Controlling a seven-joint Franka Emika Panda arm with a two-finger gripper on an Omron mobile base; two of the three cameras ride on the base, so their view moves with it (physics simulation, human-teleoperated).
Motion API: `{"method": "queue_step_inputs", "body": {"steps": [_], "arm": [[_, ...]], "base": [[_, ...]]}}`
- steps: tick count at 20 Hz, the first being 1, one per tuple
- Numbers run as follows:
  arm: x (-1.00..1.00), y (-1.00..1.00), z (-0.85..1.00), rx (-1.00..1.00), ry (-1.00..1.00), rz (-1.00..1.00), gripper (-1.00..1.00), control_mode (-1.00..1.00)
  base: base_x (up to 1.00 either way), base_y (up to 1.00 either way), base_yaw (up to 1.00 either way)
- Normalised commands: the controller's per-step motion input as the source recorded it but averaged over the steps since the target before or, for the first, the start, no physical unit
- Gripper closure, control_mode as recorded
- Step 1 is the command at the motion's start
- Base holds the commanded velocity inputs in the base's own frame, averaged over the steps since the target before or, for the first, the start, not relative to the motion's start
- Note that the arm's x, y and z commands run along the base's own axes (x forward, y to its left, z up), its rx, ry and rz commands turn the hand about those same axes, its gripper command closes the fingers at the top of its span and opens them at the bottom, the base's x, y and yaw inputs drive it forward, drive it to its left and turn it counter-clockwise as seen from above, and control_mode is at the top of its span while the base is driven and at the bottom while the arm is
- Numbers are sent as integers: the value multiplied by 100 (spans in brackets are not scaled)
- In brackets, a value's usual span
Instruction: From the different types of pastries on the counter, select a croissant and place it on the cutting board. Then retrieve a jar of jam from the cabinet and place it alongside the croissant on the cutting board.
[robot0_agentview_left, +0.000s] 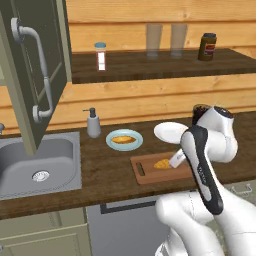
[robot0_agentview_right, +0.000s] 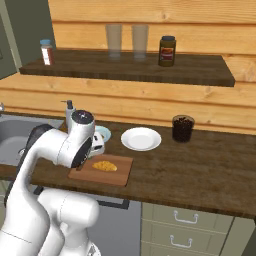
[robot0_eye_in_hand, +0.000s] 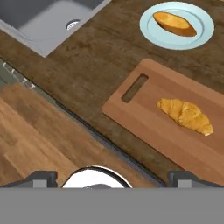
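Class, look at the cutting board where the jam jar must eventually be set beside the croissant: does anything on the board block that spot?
Nothing visible does. The croissant lies alone on the cutting board, with bare wood around it. The oval pastry sits on its blue plate, off the board.

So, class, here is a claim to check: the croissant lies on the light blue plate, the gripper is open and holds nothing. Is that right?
One detail is wrong. The croissant lies on the cutting board, not on the light blue plate; that plate carries the longer oval pastry. The hand view shows it. The rest stands: the gripper is open and holds nothing.
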Motion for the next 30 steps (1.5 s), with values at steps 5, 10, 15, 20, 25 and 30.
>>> {"method": "queue_step_inputs", "body": {"steps": [5, 10, 15, 20, 25, 30], "arm": [[-23, 26, 16, -8, -3, -58, -100, -100], [-18, 0, 46, 0, 0, -6, -100, -100], [-21, -1, 84, -5, 2, -11, -100, -100], [0, 0, 0, 0, 0, 0, -100, -100], [0, 0, 0, 0, 0, 0, -100, -100], [-3, 0, 0, 0, 0, 0, -100, -100]], "base": [[0, 0, 0], [0, 0, 0], [0, 0, 0], [0, 0, 0], [0, 0, 0], [0, 0, 0]]}}
